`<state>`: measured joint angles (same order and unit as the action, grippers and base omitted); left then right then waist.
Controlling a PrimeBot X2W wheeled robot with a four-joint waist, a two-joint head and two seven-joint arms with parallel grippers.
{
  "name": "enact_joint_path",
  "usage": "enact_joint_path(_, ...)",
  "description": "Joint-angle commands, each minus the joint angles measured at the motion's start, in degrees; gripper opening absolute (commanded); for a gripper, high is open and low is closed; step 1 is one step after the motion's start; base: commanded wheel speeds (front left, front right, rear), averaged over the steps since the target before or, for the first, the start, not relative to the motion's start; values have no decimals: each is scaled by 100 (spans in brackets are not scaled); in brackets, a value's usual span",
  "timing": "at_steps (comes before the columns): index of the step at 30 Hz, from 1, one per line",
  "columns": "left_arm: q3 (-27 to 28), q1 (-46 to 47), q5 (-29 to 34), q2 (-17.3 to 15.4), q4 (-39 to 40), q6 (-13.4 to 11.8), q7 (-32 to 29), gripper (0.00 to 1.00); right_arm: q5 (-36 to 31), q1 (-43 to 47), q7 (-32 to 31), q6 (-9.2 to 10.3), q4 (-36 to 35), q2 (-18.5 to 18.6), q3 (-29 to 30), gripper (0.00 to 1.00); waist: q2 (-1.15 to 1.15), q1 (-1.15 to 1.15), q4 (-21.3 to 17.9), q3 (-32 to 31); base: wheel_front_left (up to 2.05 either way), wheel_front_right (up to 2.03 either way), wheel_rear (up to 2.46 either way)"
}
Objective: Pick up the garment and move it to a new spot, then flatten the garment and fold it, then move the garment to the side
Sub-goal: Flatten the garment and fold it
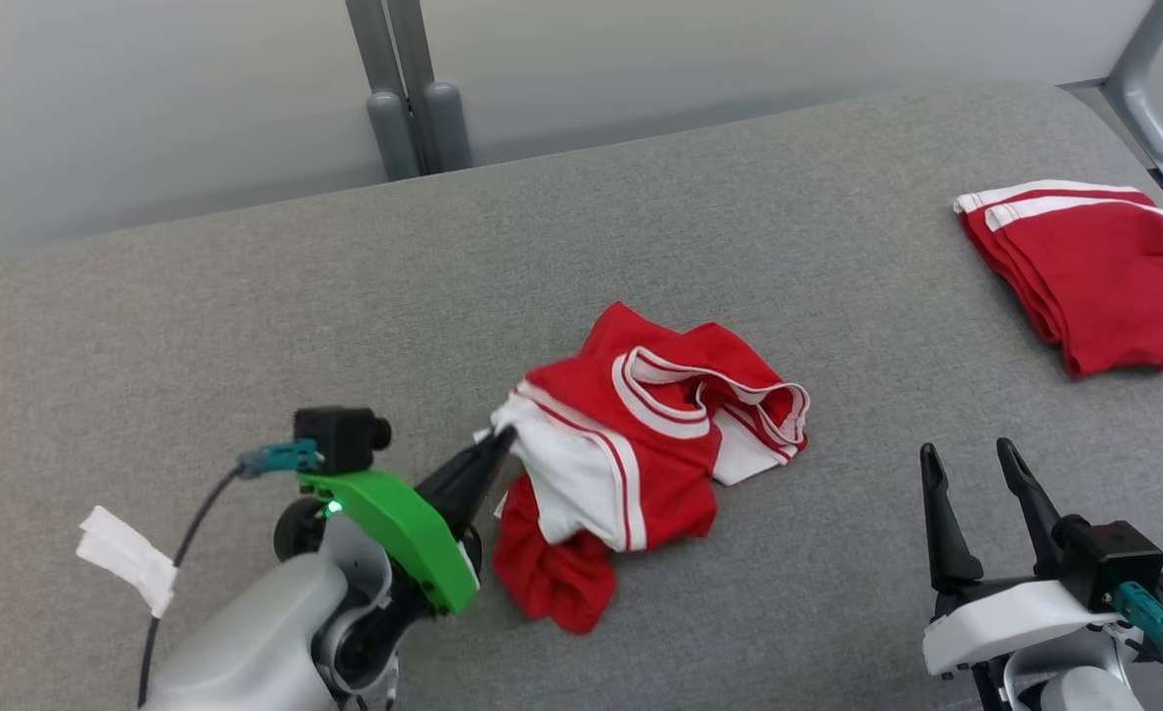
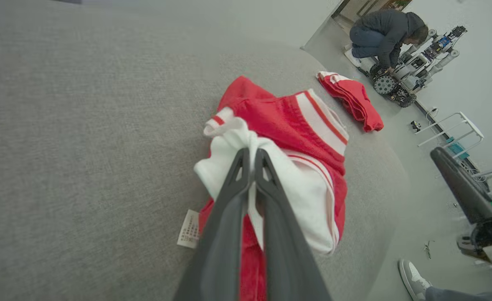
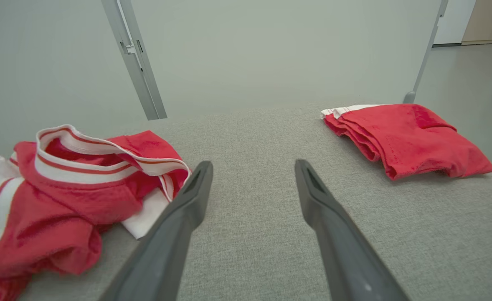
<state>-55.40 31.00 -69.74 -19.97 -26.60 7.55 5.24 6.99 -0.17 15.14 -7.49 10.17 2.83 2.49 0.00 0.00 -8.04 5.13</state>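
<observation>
Head view: our left gripper point(image 1: 501, 441) pinches the crumpled garment point(image 1: 660, 444).
Its fingers are pressed together on a white fold at the heap's nine o'clock edge; the red-and-white garment lies bunched at the centre of the grey surface point(image 1: 345, 296); our right gripper point(image 1: 967, 452) sits at four o'clock, fingers well spread, holding nothing; a folded red garment point(image 1: 1095, 276) rests at two o'clock.
</observation>
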Motion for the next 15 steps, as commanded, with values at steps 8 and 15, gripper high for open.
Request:
enact_joint_path(8,723,954,-317,-551,523,-13,404,0,-16,123,0,0,3,11,12,100,0,0,277,-188,0,0,0)
enact_joint_path(15,1137,2075,-30,-838,351,-171,409,0,-87,149,0,0,55,12,-59,100,0,0,369,-322,0,0,0)
